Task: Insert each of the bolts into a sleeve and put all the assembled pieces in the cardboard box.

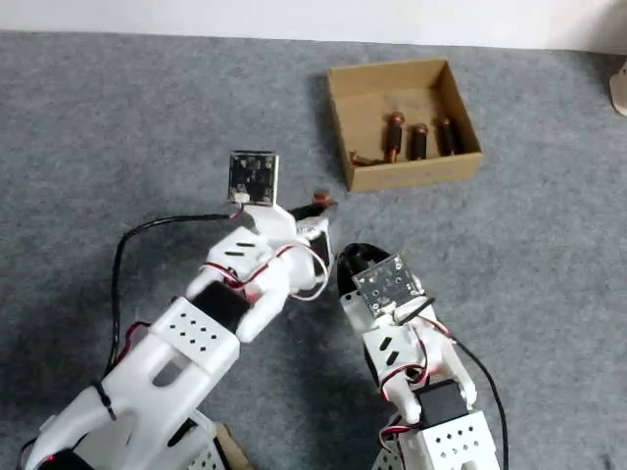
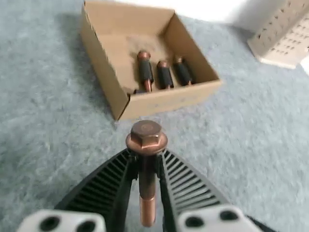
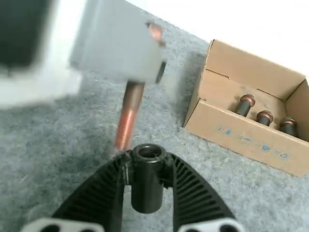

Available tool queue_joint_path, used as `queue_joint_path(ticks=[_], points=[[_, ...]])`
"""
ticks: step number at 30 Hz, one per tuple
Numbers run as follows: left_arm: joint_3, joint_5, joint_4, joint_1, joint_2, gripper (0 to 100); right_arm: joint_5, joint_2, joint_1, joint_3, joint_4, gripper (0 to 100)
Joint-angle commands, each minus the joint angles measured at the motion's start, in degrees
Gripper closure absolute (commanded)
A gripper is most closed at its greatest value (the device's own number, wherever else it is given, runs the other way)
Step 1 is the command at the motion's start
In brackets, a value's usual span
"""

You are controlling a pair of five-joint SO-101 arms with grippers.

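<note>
My left gripper (image 2: 146, 174) is shut on a copper bolt (image 2: 146, 159), hex head toward the cardboard box (image 2: 116, 72). From above, the same bolt (image 1: 320, 201) shows at the left arm's tip, just short of the box (image 1: 343, 117). A black sleeve (image 3: 146, 179) stands upright between the shut fingers of my right gripper (image 3: 146, 186), its bore open at the top. The left arm's bolt shank (image 3: 127, 121) hangs slanted just beyond the sleeve's mouth, its tip close to the rim. Four assembled pieces (image 1: 418, 137) lie in the box.
Grey carpet (image 1: 118, 117) covers the table. The two arms stand close together at the middle, about a hand's width from the box. A pale perforated object (image 2: 285, 41) sits beyond the box at the far right.
</note>
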Motion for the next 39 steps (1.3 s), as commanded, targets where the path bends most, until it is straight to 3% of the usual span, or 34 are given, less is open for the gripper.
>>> queue_joint_path(ticks=[1, 9, 13, 22, 30, 39], points=[[-5.1, -0.4, -0.4, 0.7, -5.0, 99, 0.8, -0.6, -0.3, 6.1, -1.8, 99.5], [-4.5, 0.6, -0.1, 1.0, -16.0, 99, 0.8, -0.5, -0.3, 6.1, -1.8, 99.5], [-0.3, 8.3, -0.3, 0.7, -20.1, 99, 0.8, -0.7, -0.2, 6.1, -1.8, 99.5], [6.4, 8.8, -0.6, 1.3, -21.8, 99, 0.4, -0.7, -0.2, 5.9, -2.1, 99.5], [11.0, 9.7, -9.5, 1.3, -21.4, 99, -3.7, -0.7, -0.5, 6.0, -2.2, 99.5], [11.3, 8.7, -9.4, 2.5, -21.3, 99, -4.3, -0.7, -0.6, 5.9, -2.2, 99.5]])
